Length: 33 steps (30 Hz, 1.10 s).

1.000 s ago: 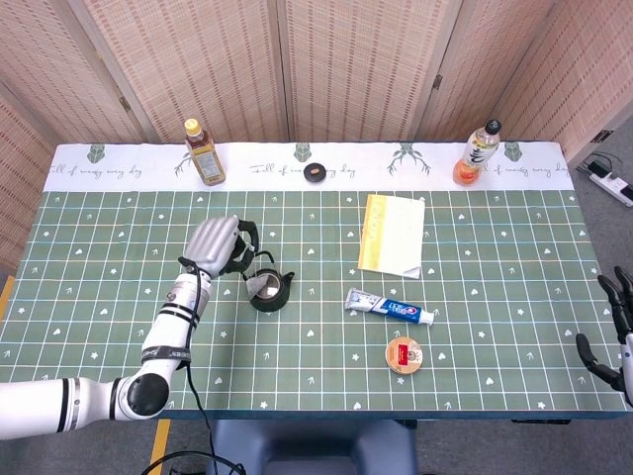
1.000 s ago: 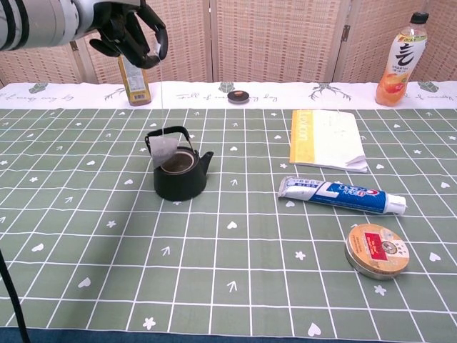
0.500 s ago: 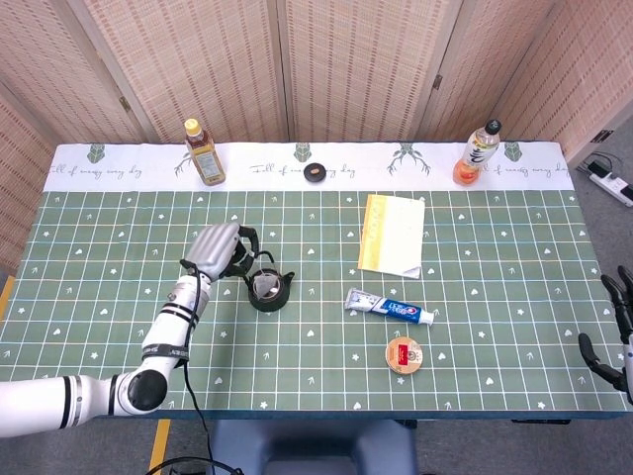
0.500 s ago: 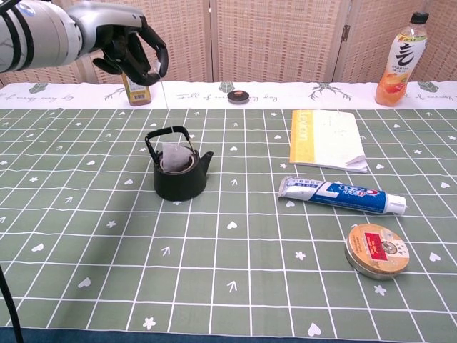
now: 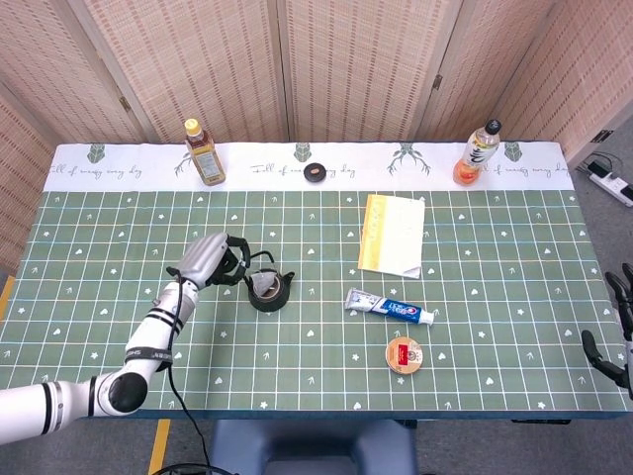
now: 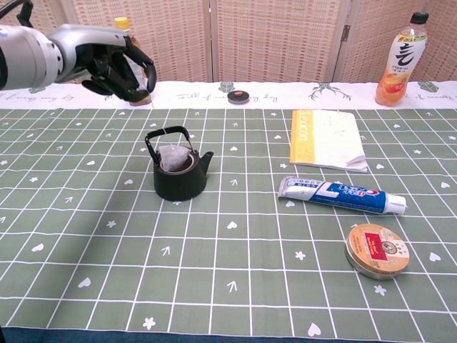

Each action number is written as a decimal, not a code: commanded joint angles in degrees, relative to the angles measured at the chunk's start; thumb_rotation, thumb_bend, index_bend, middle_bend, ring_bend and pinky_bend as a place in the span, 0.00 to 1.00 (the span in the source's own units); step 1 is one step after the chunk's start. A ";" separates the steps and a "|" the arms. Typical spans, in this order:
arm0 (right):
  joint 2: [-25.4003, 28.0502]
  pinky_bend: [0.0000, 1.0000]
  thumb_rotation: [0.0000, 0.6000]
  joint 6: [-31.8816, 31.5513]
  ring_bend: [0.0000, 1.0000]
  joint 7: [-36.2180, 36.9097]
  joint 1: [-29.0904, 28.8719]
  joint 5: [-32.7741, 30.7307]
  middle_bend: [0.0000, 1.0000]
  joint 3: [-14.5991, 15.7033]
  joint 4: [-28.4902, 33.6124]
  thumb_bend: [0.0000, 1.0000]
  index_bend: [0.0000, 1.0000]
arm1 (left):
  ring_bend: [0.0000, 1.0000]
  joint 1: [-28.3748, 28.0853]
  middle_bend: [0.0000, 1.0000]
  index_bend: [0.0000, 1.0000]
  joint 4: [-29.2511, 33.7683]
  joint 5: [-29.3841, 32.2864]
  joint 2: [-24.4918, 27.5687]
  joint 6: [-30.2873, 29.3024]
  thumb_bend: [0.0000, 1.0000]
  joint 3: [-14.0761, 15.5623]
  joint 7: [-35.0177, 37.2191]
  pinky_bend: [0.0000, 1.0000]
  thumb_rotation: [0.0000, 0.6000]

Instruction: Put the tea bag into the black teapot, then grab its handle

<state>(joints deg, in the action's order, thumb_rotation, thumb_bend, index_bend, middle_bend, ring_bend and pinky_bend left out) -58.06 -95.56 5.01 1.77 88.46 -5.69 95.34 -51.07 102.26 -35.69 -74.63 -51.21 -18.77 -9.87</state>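
The black teapot stands on the green cloth left of centre, its arched handle upright. The tea bag lies inside the pot's open mouth, also visible from the head view as a pale patch in the teapot. My left hand hovers up and to the left of the pot with its fingers curled together, pinching the end of the bag's thin string. In the head view this left hand is just left of the pot. My right hand hangs at the table's far right edge, fingers apart, holding nothing.
A toothpaste tube and a round tin lie right of the pot, with a yellow-spined booklet behind them. An amber bottle, a small black disc and an orange drink bottle stand along the back strip.
The tea bag has dropped from beside the handle into the pot's mouth. My left hand has come down and drifted left. The right hand has barely moved at the edge.
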 commanded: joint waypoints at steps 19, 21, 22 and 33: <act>-0.17 0.00 1.00 -0.10 0.00 -0.26 0.13 0.44 0.00 0.10 -0.01 0.42 0.00 | 1.00 12.11 1.00 0.52 -7.44 -21.40 -3.85 5.78 0.55 7.04 22.32 1.00 1.00; -0.20 0.00 1.00 0.08 0.00 -0.37 0.05 0.06 0.00 -0.07 0.00 0.42 0.00 | 1.00 12.08 1.00 0.46 -9.06 -21.79 -4.24 6.40 0.52 6.68 23.61 1.00 1.00; -0.20 0.00 1.00 0.20 0.00 -0.39 0.02 -0.11 0.00 -0.12 0.00 0.42 0.00 | 1.00 12.10 1.00 0.42 -9.65 -22.02 -4.33 6.62 0.50 6.60 24.05 1.00 1.00; -0.61 0.00 1.00 1.89 0.00 -1.99 -0.73 -1.28 0.00 -0.38 0.28 0.42 0.00 | 1.00 12.36 1.00 0.04 -13.17 -22.99 -3.26 6.55 0.21 5.55 25.19 1.00 1.00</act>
<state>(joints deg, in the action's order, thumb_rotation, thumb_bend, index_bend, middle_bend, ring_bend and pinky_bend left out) -58.66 -93.70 3.04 1.06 87.21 -6.05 95.60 -38.73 89.12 -58.78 -77.99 -44.73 -13.16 15.33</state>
